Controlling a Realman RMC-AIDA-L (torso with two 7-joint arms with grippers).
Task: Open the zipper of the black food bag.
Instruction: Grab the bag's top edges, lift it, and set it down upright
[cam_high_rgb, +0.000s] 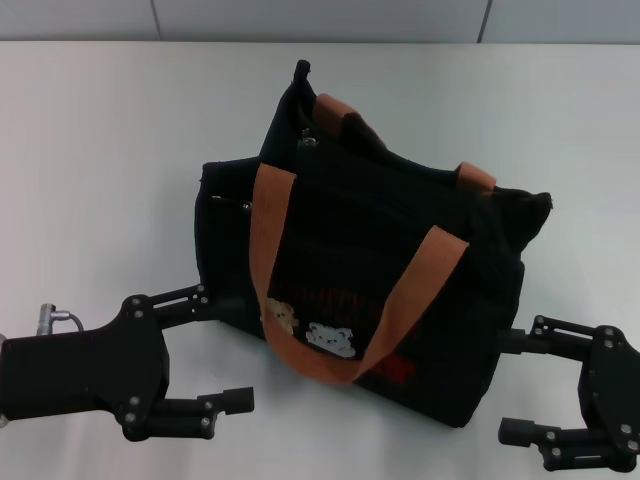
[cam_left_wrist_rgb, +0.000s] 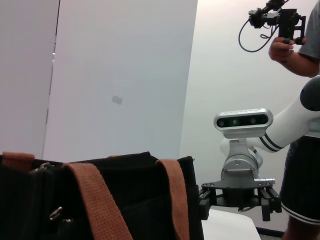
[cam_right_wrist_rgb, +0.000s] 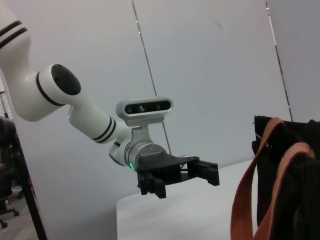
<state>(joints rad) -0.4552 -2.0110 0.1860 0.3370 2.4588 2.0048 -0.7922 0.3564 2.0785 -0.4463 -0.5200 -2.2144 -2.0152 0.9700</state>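
Approach phase, nothing gripped yet. Left gripper (cam_high_rgb: 228, 350), black two-finger unit, sits low at the near-left of the white counter (cam_high_rgb: 90, 150), fingers spread wide and empty. Its upper finger is just beside the lower left corner of the boxy black fabric food bag with orange-brown webbing handles and bear patches (cam_high_rgb: 400, 250); whether it touches, I can't tell.

The bag sits mid-counter, tilted, front face towards you. The long black zipper along the bag's mouth (cam_high_rgb: 305, 125) runs on the far top edge, well apart from both grippers and above them. The pull looks to sit near the far-left end, but it's too small to be sure. Don't confuse it with the short pocket zipper with silver pull (cam_high_rgb: 228, 204) on the left side.

Right gripper (cam_high_rgb: 520, 385) is at near-right, fingers parted and empty, upper finger just beside the bag's right corner.

To do this well: brace the bag with one gripper, raise the other to the mouth, pinch only the pull, then drag along the seam.
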